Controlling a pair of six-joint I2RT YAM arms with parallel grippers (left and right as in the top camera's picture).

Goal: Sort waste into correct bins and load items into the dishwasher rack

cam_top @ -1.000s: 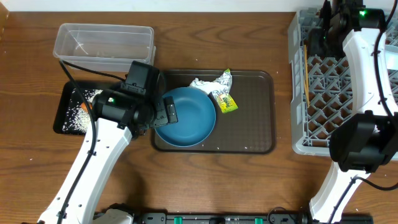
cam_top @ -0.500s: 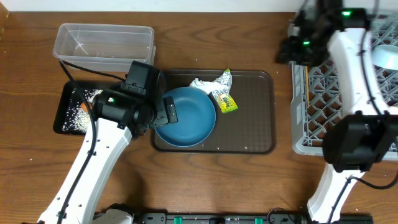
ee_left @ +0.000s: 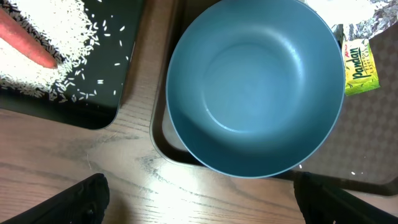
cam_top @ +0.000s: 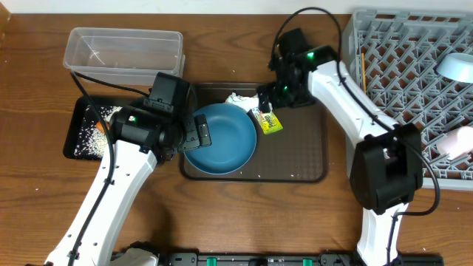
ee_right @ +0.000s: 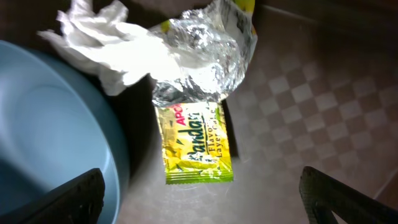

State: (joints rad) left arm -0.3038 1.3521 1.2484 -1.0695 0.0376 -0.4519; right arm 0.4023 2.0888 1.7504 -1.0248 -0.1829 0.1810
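The dark blue plate (cam_top: pixel 222 138) lies on the left of the brown tray, with a crumpled white tissue (cam_top: pixel 236 100) and a silver and yellow-green wrapper (cam_top: pixel 268 118) just behind it. My right gripper (ee_right: pixel 202 199) hangs open over the wrapper (ee_right: pixel 198 134), nothing between its fingers; the tissue (ee_right: pixel 102 43) is to its left. At the plate's left rim (ee_left: pixel 255 87), my left gripper (ee_left: pixel 205 205) stands open and empty. Rice (ee_left: pixel 50 62) and a carrot (ee_left: pixel 25 43) lie in the black tray (cam_top: pixel 80 140). The chopsticks (cam_top: pixel 363 74), light blue bowl (cam_top: pixel 455 68) and white cup (cam_top: pixel 454 140) are in the rack (cam_top: pixel 399 111).
The clear tub (cam_top: pixel 122 48) stands behind the black tray at the back left. The brown tray (cam_top: pixel 299 159) has bare floor on its right half. Bare wooden table lies between the brown tray and the rack, and along the front edge.
My right arm swung left from over the rack to above the wrapper on the brown tray, its jaws opening wider. The left arm and plate have not moved.
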